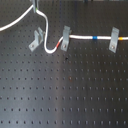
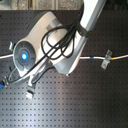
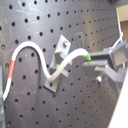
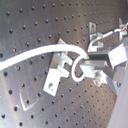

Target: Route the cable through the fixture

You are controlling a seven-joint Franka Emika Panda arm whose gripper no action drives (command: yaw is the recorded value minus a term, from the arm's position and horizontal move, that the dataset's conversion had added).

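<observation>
The white cable [image 1: 46,35] comes in from the first exterior view's left, rises to my gripper [image 1: 36,6] at the top edge, then drops in a loop just right of the fixture [image 1: 35,40]. Its red band [image 1: 59,45] lies before the middle clip [image 1: 65,37] and its blue band [image 1: 92,37] beyond it. In the first wrist view the cable [image 3: 60,72] crosses in front of the fixture [image 3: 61,47] and ends at my gripper [image 3: 92,60], which is shut on it. The cable is not yet between the prongs. In the second exterior view the arm hides the gripper.
A plain straight clip [image 1: 114,40] holds the cable at the first exterior view's right. The black perforated board [image 1: 65,95] carries everything. In the second exterior view the arm's body [image 2: 50,45] covers the board's middle, with one clip [image 2: 105,60] at its right.
</observation>
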